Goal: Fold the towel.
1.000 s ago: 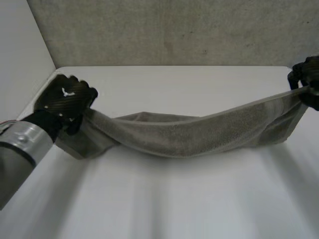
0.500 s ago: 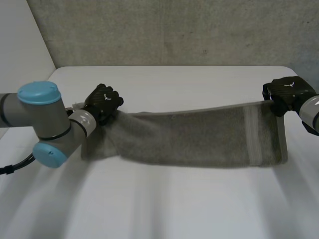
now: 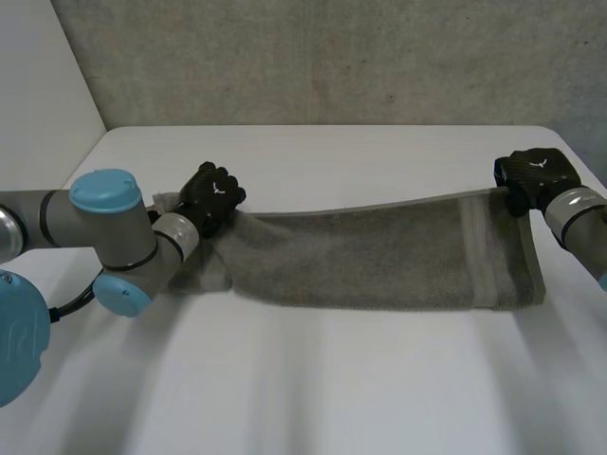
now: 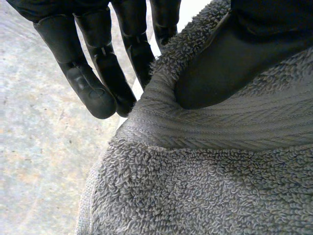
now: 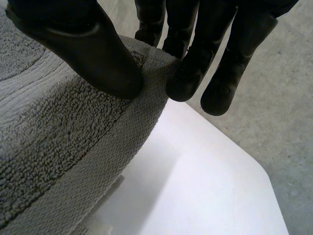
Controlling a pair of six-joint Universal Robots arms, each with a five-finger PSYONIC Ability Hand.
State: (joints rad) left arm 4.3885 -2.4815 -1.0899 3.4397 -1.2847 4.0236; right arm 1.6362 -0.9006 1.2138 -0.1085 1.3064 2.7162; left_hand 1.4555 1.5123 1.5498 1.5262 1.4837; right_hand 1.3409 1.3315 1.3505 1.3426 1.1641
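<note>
Inspection from the remote station, head view first. The towel (image 3: pixel 379 256), grey terry, is stretched lengthwise across the white table (image 3: pixel 313 379), held between the two hands. Its far long edge runs almost straight from one hand to the other. The rest falls toward me, and the near edge appears to lie on the tabletop.

Left hand (image 3: pixel 211 194): it is at the towel's left end, at the far corner. In the left wrist view the thumb (image 4: pixel 234 54) presses onto the woven band and the fingers (image 4: pixel 88 83) stand behind the towel's edge, so I record a pinch on the cloth. The towel's left end is bunched and creased below this hand, beside the left arm (image 3: pixel 104 237).

Right hand (image 3: pixel 531 175): it is at the far corner of the right end. In the right wrist view the thumb (image 5: pixel 83 49) bears down on the hem, with the fingers (image 5: pixel 220 73) curled on the other side, so this is also a pinch on the cloth. A woven band crosses the towel's width just inside this end, which hangs flat and unwrinkled.

A rough concrete floor shows beyond the table.
</note>
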